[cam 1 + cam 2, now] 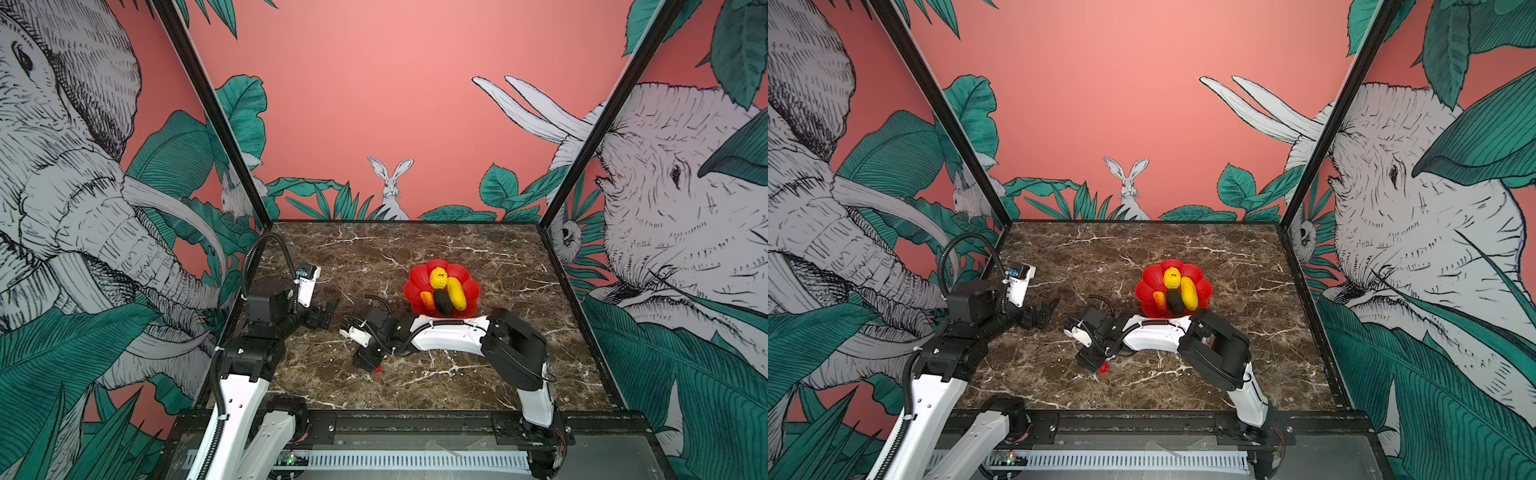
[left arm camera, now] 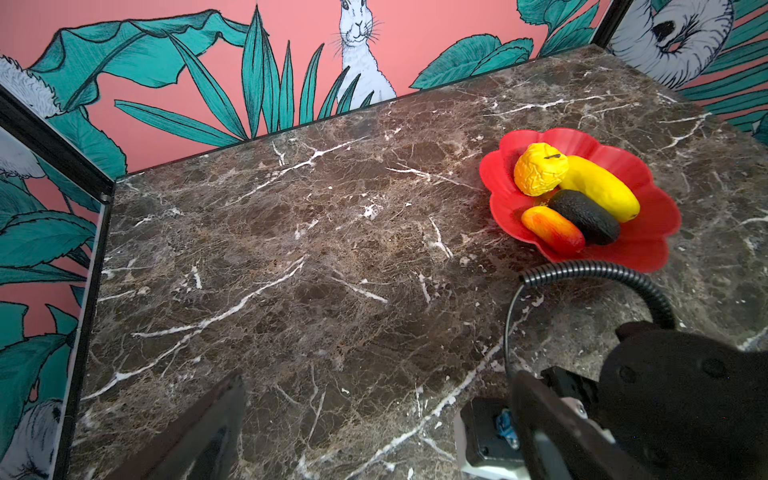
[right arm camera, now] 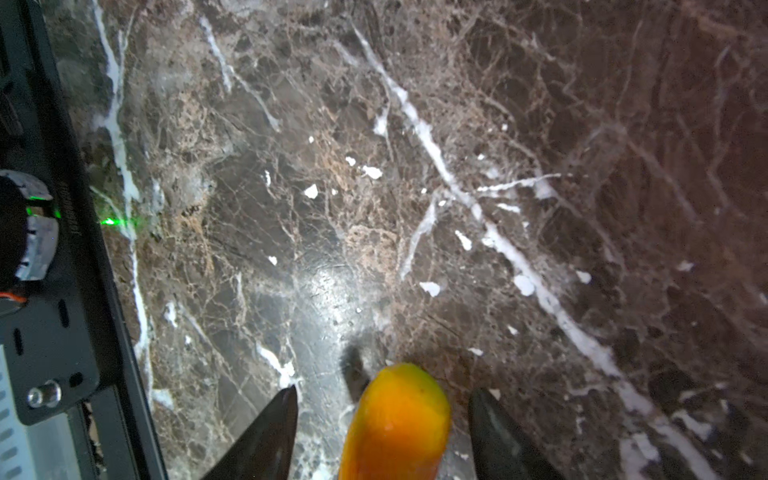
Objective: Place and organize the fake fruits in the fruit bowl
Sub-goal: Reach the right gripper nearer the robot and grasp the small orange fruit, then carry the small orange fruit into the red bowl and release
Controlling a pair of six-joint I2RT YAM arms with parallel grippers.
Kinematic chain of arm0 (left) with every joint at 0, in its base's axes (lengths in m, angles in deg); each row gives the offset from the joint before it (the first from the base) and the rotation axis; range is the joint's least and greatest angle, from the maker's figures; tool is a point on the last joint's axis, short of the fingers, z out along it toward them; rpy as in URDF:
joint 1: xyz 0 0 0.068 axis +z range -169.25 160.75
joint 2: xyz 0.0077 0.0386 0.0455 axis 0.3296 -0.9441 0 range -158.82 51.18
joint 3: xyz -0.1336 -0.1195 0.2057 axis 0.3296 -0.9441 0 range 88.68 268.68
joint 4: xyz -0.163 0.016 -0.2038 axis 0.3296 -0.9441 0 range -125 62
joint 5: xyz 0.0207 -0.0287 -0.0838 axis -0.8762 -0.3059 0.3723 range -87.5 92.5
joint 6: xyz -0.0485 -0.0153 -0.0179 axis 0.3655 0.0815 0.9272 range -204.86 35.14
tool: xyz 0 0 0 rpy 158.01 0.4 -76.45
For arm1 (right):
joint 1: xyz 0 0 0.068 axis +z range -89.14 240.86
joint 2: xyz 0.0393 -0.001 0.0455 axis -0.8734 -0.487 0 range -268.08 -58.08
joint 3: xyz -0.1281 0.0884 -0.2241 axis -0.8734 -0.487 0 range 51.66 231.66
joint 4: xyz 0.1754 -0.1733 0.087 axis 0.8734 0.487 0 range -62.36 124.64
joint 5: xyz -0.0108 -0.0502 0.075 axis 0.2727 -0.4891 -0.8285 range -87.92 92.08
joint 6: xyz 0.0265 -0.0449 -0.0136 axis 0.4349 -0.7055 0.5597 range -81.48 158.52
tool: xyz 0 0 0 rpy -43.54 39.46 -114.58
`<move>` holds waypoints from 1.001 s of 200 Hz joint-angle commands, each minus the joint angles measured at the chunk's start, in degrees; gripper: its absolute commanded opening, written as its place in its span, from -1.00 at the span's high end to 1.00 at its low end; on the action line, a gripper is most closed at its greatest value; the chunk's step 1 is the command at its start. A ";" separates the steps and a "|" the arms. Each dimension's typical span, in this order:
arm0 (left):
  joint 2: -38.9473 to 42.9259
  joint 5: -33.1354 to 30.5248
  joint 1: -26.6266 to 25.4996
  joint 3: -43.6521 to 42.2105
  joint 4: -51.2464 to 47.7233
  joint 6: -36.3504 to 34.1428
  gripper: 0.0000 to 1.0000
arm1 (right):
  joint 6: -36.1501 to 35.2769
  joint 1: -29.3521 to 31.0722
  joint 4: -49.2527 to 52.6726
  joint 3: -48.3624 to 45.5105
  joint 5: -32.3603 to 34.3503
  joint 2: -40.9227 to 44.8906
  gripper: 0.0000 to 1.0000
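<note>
The red scalloped fruit bowl (image 1: 419, 274) (image 1: 1152, 276) (image 2: 648, 249) sits right of the table's middle. In it lie a bumpy round yellow fruit (image 1: 437, 278), a long yellow fruit (image 1: 456, 293), a dark oval fruit (image 1: 443, 302) and an orange-red fruit (image 1: 427, 298). A second orange-red fruit (image 3: 399, 424) (image 1: 377, 369) lies on the marble near the front. My right gripper (image 3: 385, 390) (image 1: 368, 361) straddles it, open, with a gap showing on each side. My left gripper (image 2: 379, 376) (image 1: 328, 311) hovers open and empty to the left.
The marble table (image 1: 415, 249) is walled by printed panels at the back and sides. The right forearm (image 1: 449, 332) reaches across just in front of the bowl. A black frame rail (image 1: 415, 419) runs along the front edge.
</note>
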State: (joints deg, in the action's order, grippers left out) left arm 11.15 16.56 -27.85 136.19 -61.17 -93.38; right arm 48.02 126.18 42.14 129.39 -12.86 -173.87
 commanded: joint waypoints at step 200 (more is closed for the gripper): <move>0.92 0.00 -0.01 -0.67 -0.82 0.52 -0.99 | 20.69 -22.44 -14.43 -11.60 10.53 19.11 0.77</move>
State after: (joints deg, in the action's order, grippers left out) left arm 11.54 16.56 -27.85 136.19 -61.17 -93.27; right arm 60.11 106.02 31.65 118.44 -8.91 -153.43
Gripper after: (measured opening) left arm 0.997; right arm 0.248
